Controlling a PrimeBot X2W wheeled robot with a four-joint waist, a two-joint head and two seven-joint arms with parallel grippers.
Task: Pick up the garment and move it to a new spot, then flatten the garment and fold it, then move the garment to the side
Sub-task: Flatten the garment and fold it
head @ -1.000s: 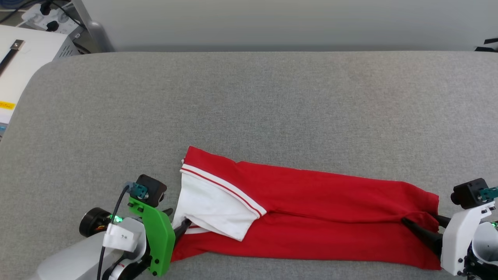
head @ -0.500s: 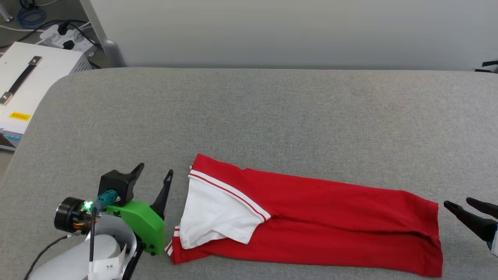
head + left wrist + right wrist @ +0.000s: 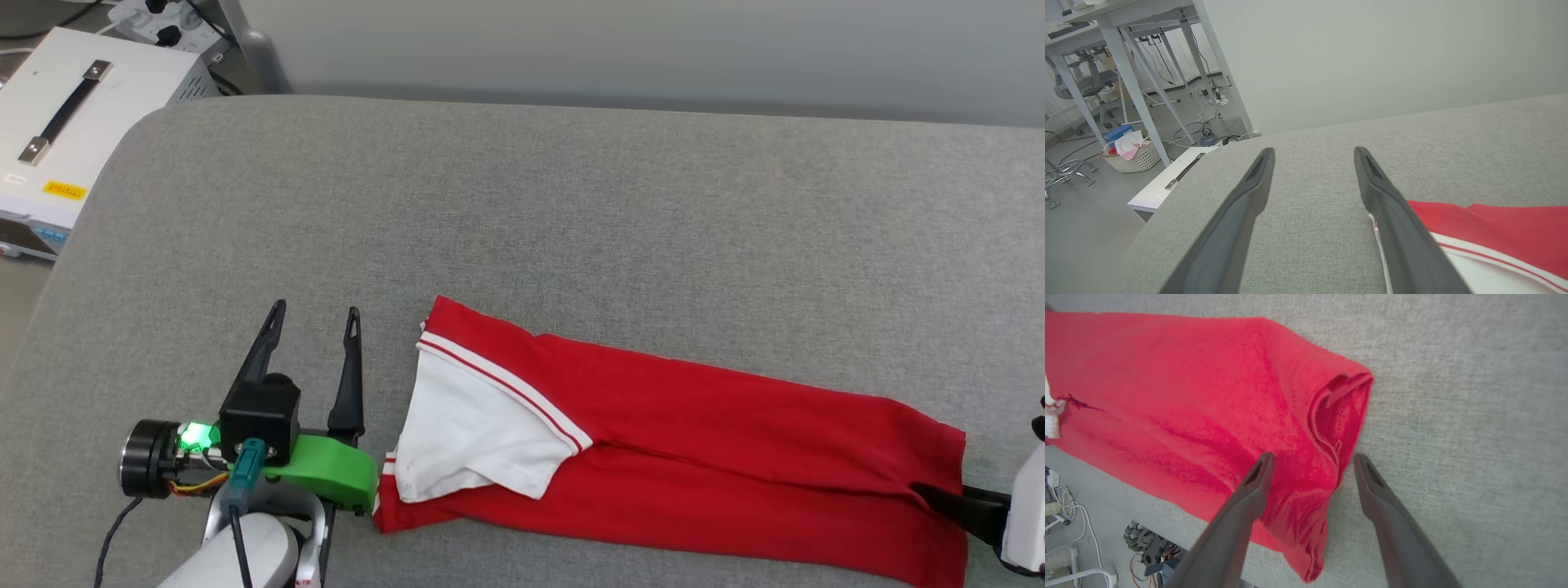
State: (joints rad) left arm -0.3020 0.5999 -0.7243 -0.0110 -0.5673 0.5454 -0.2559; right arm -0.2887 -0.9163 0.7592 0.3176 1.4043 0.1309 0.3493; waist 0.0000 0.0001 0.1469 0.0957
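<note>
**First voice:** Grey fabric covers the tabletop [image 3: 571,204], with a pale wall [image 3: 653,41] behind it and a white box [image 3: 73,122] off its far left corner. Where is the garment?

**Second voice:** The garment [image 3: 694,457] lies near the front edge, folded into a long red band running left to right. A white sleeve [image 3: 482,433] sits on top at its left end, and the hem is at its right end.

**First voice:** And the left claw?

**Second voice:** The left claw [image 3: 317,307] stands open and empty just beside the sleeve end. Its two dark fingers point away from the robot over bare grey fabric.

**First voice:** The right one?

**Second voice:** The right claw [image 3: 1313,456] is open too, at the hem end. Seen from its wrist, one finger hangs over red cloth and the other over grey tabletop, so the hem edge runs between them. I cannot tell whether either finger touches the cloth. Nothing is gripped.
</note>
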